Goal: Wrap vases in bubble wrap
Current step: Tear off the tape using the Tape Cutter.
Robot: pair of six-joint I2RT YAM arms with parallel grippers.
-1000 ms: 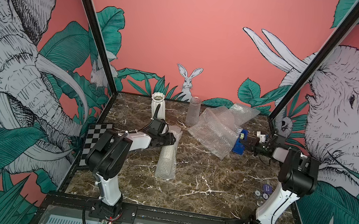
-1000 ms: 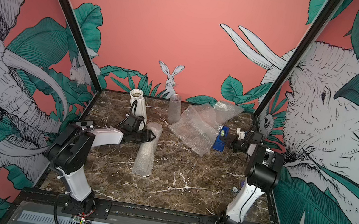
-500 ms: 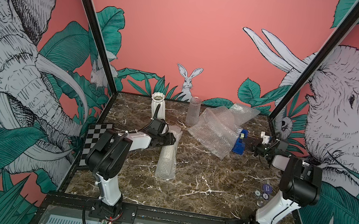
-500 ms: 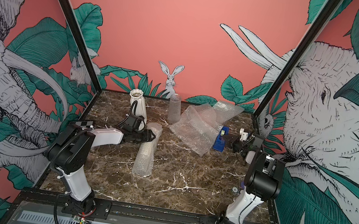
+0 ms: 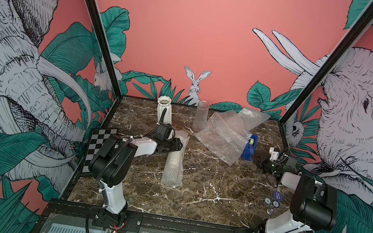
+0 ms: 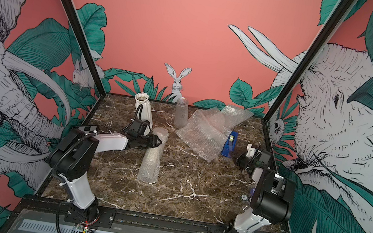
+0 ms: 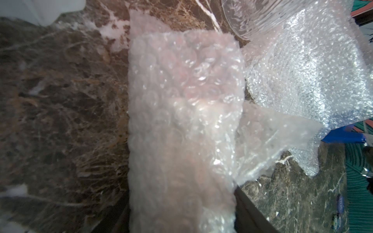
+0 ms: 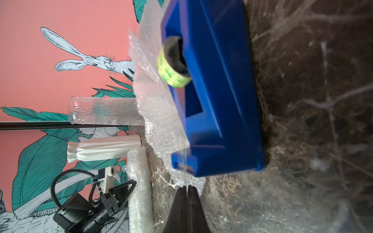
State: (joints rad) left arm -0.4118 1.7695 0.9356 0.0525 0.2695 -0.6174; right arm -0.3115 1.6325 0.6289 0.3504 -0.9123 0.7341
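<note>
Pinching the wrapped vase [image 5: 173, 167] with my left jaws, its length running front-to-back; right wrist view alone shows right jaws pressed together.

white ribbed vase [image 5: 164, 110]: one, back edge of the worktop
glass cylinder vase [image 5: 200, 115]: one
bubble-wrap roll [image 5: 174, 163]: one
loose bubble-wrap sheets [image 5: 222, 137]: at least two, overlapping, exact count unclear
blue tape dispenser [image 5: 249, 150]: one
small discs [image 5: 276, 196]: about four, right edge
checkerboard [image 5: 98, 149]: one, left edge
</note>
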